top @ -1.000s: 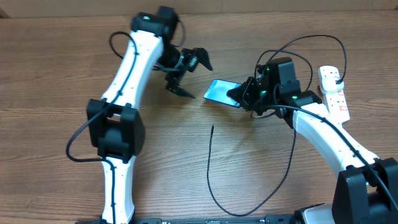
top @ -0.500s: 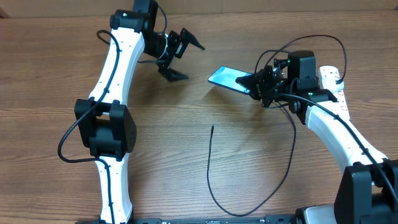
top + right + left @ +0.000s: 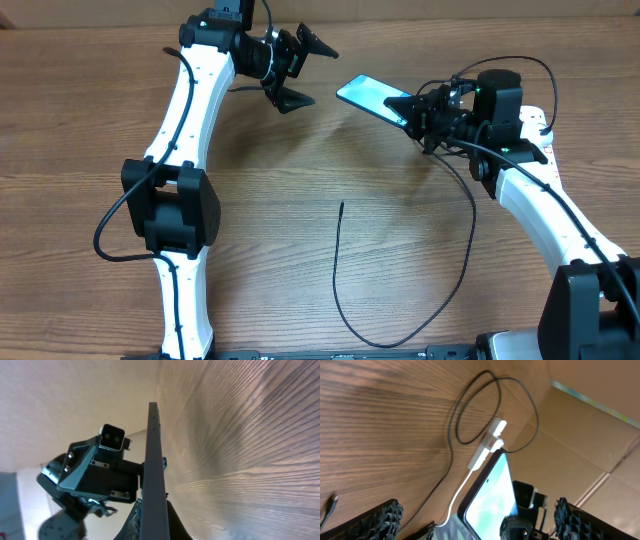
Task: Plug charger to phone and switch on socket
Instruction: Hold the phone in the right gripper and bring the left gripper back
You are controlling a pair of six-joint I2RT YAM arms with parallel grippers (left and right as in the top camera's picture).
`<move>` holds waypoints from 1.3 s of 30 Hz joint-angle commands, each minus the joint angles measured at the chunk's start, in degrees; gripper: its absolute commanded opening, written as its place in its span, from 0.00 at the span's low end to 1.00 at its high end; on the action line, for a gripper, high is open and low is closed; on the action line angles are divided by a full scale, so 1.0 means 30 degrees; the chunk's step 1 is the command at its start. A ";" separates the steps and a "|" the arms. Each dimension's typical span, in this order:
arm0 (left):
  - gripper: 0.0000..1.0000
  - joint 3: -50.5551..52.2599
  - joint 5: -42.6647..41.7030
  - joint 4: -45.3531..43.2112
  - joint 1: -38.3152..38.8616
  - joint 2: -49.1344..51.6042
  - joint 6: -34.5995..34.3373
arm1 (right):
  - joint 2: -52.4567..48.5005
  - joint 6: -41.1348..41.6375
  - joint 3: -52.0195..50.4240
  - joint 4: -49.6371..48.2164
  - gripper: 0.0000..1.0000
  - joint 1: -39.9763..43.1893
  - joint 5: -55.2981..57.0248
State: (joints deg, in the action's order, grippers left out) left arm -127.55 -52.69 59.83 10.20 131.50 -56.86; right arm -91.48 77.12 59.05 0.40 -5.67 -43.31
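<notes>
The phone (image 3: 366, 95), with its blue-cyan screen, is held off the table, tilted, in my right gripper (image 3: 408, 108), which is shut on its right end. It shows edge-on in the right wrist view (image 3: 154, 460) and screen-on in the left wrist view (image 3: 490, 497). My left gripper (image 3: 305, 72) is open and empty just left of the phone, with its jaws facing it. The charger, a thin black cable (image 3: 345, 310), lies looped on the table with its tip (image 3: 341, 205) in the middle. The white socket (image 3: 541, 150) lies at the far right, partly behind my right arm.
A cardboard wall (image 3: 600, 425) runs along the table's far edge. The socket (image 3: 487, 449) and the loops of black cable (image 3: 470, 410) show beyond the phone in the left wrist view. The left gripper (image 3: 97, 472) shows in the right wrist view.
My right gripper has lifted the phone and carried it towards the far edge. My left arm has swung towards the far edge and its open gripper now faces the phone.
</notes>
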 commanded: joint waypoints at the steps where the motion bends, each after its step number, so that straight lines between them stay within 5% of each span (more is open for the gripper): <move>1: 1.00 -0.0393 -0.0962 -0.0517 0.0350 -0.0131 -0.0408 | 0.0022 0.2550 0.0393 -0.0940 0.04 0.0095 -0.0444; 14: 1.00 -0.0393 -0.0867 -0.4350 0.1617 -0.0124 -0.3592 | 0.0022 0.8233 0.0393 -0.4612 0.04 0.0095 -0.0124; 34: 1.00 0.0226 -0.1290 -0.3679 0.0313 -0.0124 -0.1326 | 0.0022 0.7264 0.0393 -0.4233 0.04 0.0095 0.0386; 39: 1.00 0.3038 -0.3752 -0.5450 -0.1348 -0.0124 -0.0525 | 0.0022 0.7133 0.0393 -0.4080 0.04 0.0095 0.0408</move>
State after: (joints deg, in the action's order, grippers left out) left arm -123.83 -57.93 46.17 9.32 131.48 -62.02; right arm -91.57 99.50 59.02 -11.07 -5.65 -41.98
